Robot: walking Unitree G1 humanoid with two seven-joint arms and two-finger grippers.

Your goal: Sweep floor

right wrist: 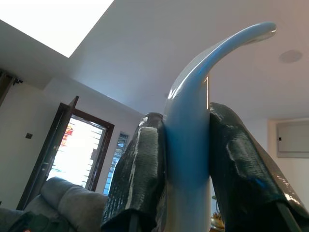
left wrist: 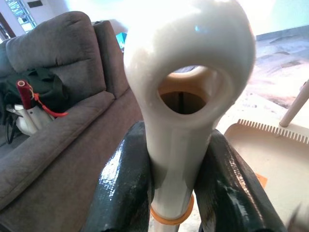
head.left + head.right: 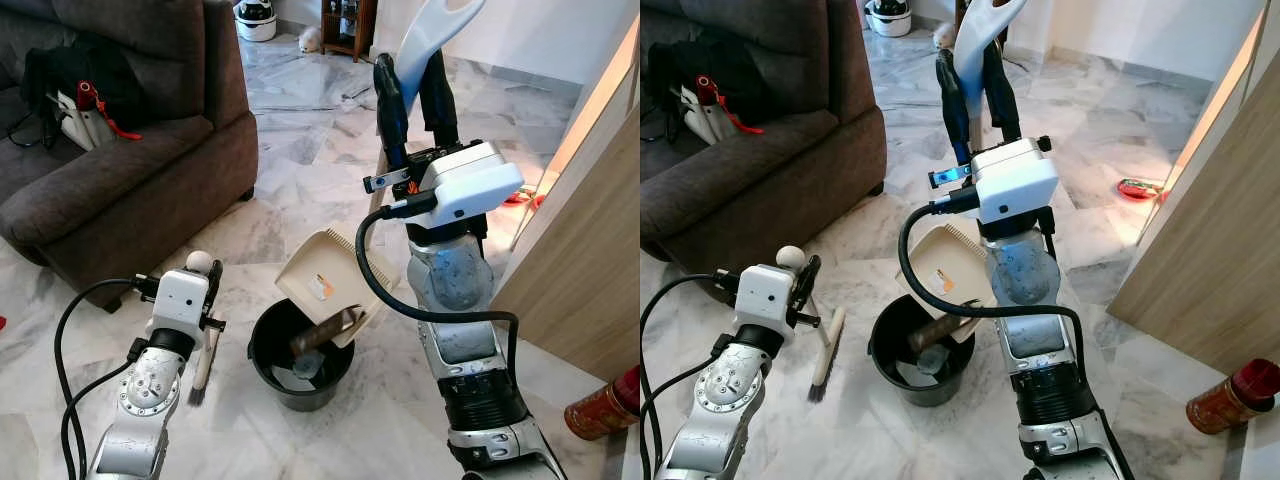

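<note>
Right gripper [image 3: 415, 85]: raised high, both black fingers [image 1: 140, 169] clamped on the pale blue handle [image 1: 190, 125] of the dustpan.
Dustpan [image 3: 325, 275]: hangs well below that gripper, tilted, its lower lip over the bucket's rim; a small orange mark on its inner face.
Bucket [image 3: 265, 365]: black, on the marble floor [image 3: 300, 150], under the dustpan, with dark bits inside.
Left gripper [image 3: 805, 280]: low, left of the bucket, fingers pinched on the brush's cream handle [image 2: 186, 106].
Brush [image 3: 823, 355]: hangs down from that gripper, bristles at the floor, just beside the bucket.
Sofa [image 3: 120, 180]: brown, beyond the left gripper, a black bag [image 3: 65, 75] on its seat.
Bottle [image 3: 600, 405]: red, far right of the right arm, by the wooden panel [image 3: 590, 230].
</note>
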